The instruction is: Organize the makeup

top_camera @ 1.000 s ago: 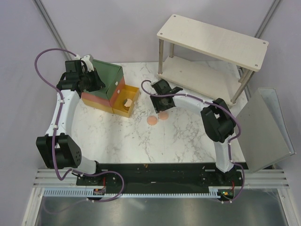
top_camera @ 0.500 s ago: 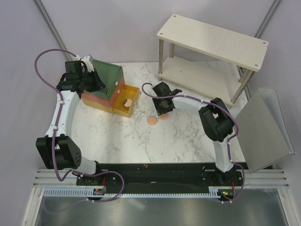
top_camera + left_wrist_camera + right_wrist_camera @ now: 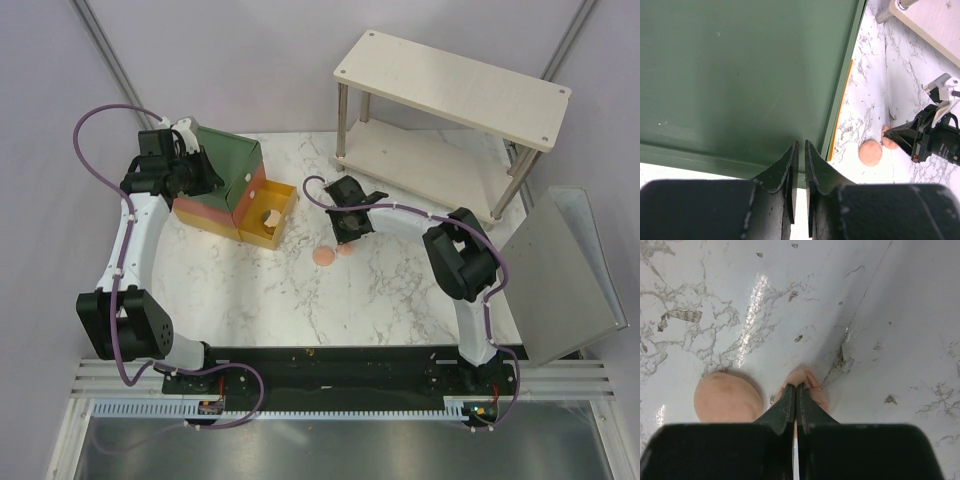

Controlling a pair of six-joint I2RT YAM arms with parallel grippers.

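Observation:
Two pink round discs of the makeup lie on the marble table. One disc [image 3: 325,257] [image 3: 728,396] [image 3: 870,153] lies flat and free. My right gripper [image 3: 347,238] [image 3: 796,386] points down at the other disc [image 3: 807,376] [image 3: 888,145] and is shut on it, pinching it into a fold. My left gripper [image 3: 205,173] [image 3: 800,144] hovers at the green top of the drawer box [image 3: 225,165] [image 3: 740,75], its jaws almost touching with nothing between them. The other makeup items are out of view.
The box's yellow drawer [image 3: 283,222] stands pulled out with a small beige item [image 3: 271,217] in it. A two-level wooden shelf [image 3: 450,90] stands at the back right. A tilted metal sheet [image 3: 560,280] lies off the table's right edge.
My right gripper has come down a little toward the table and closed from open onto the pink disc. The left arm has stayed still.

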